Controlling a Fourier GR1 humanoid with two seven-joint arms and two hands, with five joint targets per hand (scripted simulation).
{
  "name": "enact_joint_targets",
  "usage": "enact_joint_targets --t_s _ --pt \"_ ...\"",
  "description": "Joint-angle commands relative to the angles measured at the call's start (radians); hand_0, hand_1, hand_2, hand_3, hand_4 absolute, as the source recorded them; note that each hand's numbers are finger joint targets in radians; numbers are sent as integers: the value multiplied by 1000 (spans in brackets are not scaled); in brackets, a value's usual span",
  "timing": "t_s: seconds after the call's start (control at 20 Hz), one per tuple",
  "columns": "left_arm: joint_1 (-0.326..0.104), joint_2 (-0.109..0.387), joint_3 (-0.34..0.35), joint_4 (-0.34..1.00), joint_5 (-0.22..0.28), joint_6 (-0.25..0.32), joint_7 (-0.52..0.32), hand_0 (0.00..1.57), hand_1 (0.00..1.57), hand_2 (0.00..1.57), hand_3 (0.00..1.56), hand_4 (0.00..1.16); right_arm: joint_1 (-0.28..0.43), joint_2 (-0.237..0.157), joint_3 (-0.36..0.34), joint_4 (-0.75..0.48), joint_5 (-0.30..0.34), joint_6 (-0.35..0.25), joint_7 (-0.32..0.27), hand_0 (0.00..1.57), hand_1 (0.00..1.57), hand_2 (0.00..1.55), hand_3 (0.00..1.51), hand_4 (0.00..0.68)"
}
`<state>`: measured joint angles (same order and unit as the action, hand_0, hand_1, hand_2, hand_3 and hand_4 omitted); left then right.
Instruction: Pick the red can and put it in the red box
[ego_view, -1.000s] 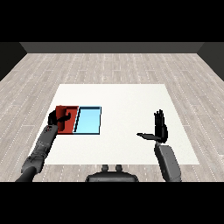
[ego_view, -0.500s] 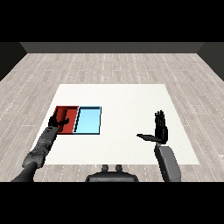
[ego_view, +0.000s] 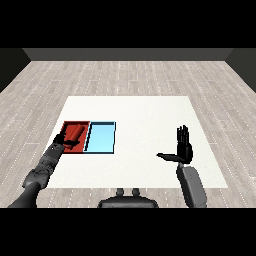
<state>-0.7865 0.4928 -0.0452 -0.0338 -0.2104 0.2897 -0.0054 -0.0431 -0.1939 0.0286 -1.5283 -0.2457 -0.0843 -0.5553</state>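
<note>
The red can (ego_view: 76, 132) lies on its side inside the red tray (ego_view: 68, 124), at the table's left. My left hand (ego_view: 64, 142) rests at the tray's near edge, just below the can, with its fingers spread and not curled round it. Far off on the right side of the table, my right hand (ego_view: 184, 149) is held upright above the surface, its fingers straight, its thumb out to the left, and nothing in it.
The light blue tray (ego_view: 102, 138) lies right beside the red tray, on its right, with nothing in it. The white table (ego_view: 140, 115) stretches between the trays and my right hand.
My left hand has drawn back slightly toward the near left, and the can stays lying in the red tray. The right hand has hardly moved.
</note>
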Motion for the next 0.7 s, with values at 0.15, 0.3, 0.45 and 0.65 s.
enact_joint_targets --t_s 0.15,0.3,0.45,0.65 --pt "13 4 97 -63 91 82 -87 0 0 0 0 0 -2 -3 9 -62 -2 7 31 0 0 0 0 0" --pt "52 -29 242 -181 238 106 -302 0 0 0 0 0 50 2 5 -50 -7 22 -13 0 0 0 0 0" --pt "51 -55 326 -316 329 59 -504 0 0 0 0 0 36 -14 15 -64 -14 50 0 0 0 0 0 0" --pt "76 -133 329 -466 375 -86 -673 0 0 0 0 0 38 -18 13 -80 -6 34 26 0 0 0 0 0"
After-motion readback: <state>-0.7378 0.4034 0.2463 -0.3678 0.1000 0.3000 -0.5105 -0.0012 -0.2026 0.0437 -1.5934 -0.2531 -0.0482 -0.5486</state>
